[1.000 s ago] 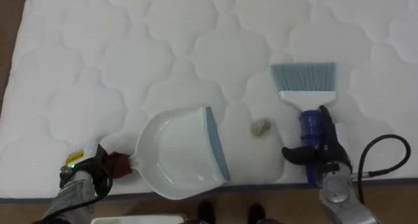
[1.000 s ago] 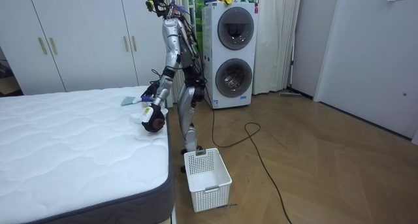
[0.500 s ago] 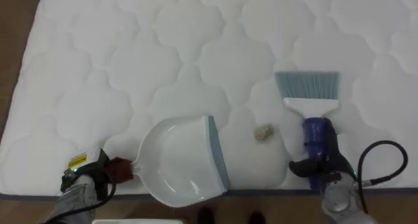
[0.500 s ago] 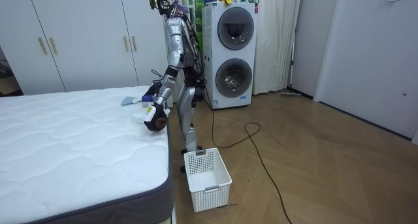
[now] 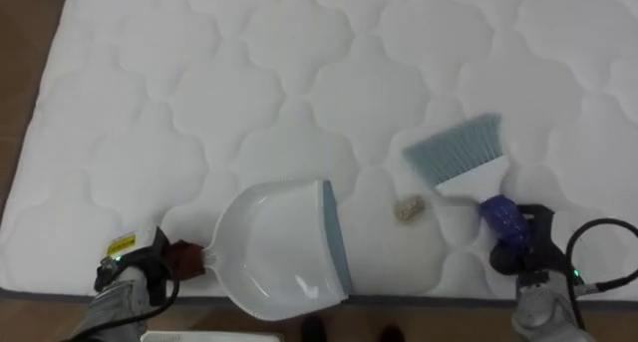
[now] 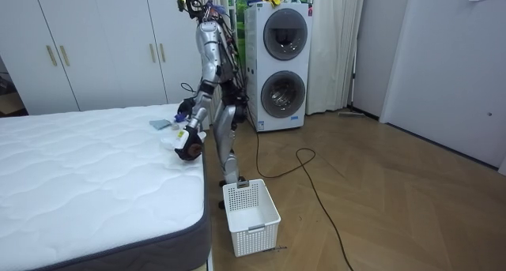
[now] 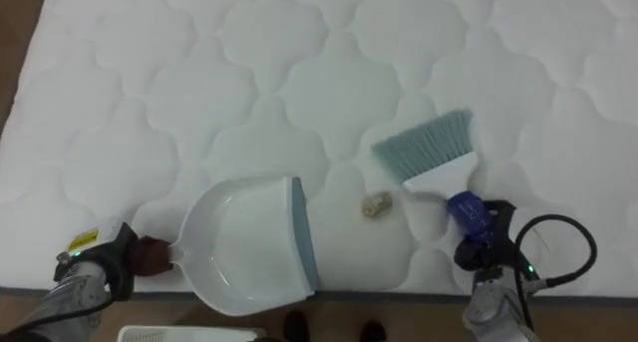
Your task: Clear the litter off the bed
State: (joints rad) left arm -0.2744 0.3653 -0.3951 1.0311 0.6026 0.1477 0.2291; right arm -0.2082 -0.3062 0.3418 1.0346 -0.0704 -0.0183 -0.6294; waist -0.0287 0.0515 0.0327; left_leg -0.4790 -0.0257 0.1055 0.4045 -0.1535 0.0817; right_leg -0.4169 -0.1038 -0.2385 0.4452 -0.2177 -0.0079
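Honestly, nothing readable here. There's a little yellow sticker (image 5: pixel 119 245) at the wrist of the left hand (image 5: pixel 135 277) with some dark marks on it. Might be print, but it's too small to make out. Same story with the stacked washer and dryer (image 6: pixel 278 65) in the room view.

Silver-grey metal body. Black left hand (image 5: pixel 132 276) with a yellow label at the wrist; black right hand (image 5: pixel 528 248) with a looping black cable.
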